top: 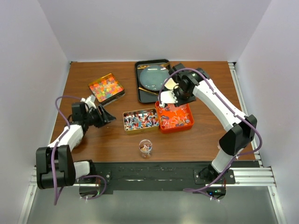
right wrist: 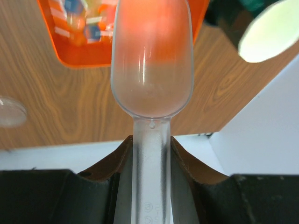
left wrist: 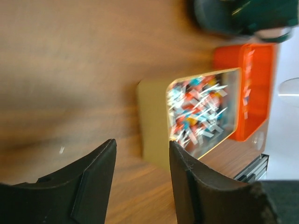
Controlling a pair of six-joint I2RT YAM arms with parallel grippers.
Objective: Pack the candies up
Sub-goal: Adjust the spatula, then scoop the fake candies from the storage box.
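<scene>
— Candies [top: 140, 119] fill the tin [left wrist: 153, 122] in the middle of the desk [top: 201, 144], and more lie in the orange tray [top: 177, 129] that touches its right side. Which step is in hand, you think?

— I judge it is the scooping. The right gripper [right wrist: 150, 148] pinches the handle of a clear scoop [right wrist: 152, 60]. The bowl hangs at the edge of the tray and looks empty.

— And the other arm?

— The left gripper [left wrist: 142, 179] is spread, with nothing between its fingers. It is low over bare wood, just left of the tin.

— What does the next move call for?

— Probably the scoop must dip into the tray, take a small load and carry it level to the cup [top: 145, 148], which stands alone near the front edge. A few coloured pieces seem to be inside it. I cannot be sure the cup is the goal. Its mouth is small, so a tilted scoop may spill.

— And the surface, the room?

— Brown wood grain, smooth. Plain white walls [top: 140, 28] close it on three sides, and a black rail [top: 154, 170] runs along the near edge.
</scene>
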